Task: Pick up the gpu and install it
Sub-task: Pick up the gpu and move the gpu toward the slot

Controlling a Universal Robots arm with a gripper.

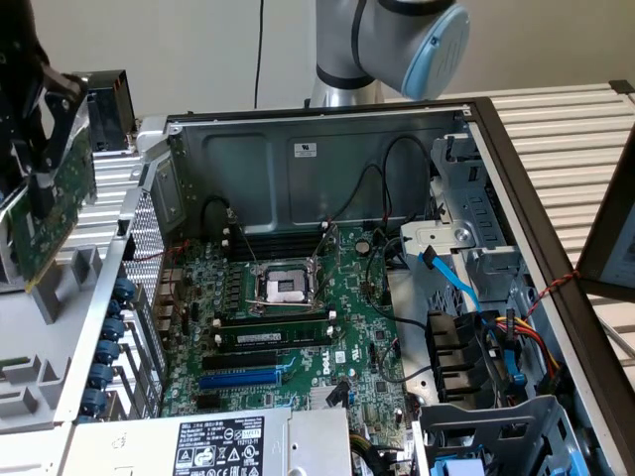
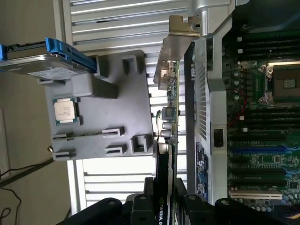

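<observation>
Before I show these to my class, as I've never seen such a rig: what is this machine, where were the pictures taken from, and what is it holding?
It is a robot arm working on an open computer case. One camera stands off the arm and looks into the case at the large green motherboard. The other sits on the arm's wrist. The gripper is shut on the gpu, a small green card, held outside the case near a grey tray. That tray carries a processor chip and a drive with blue rails. The gpu is not yet installed.
</observation>
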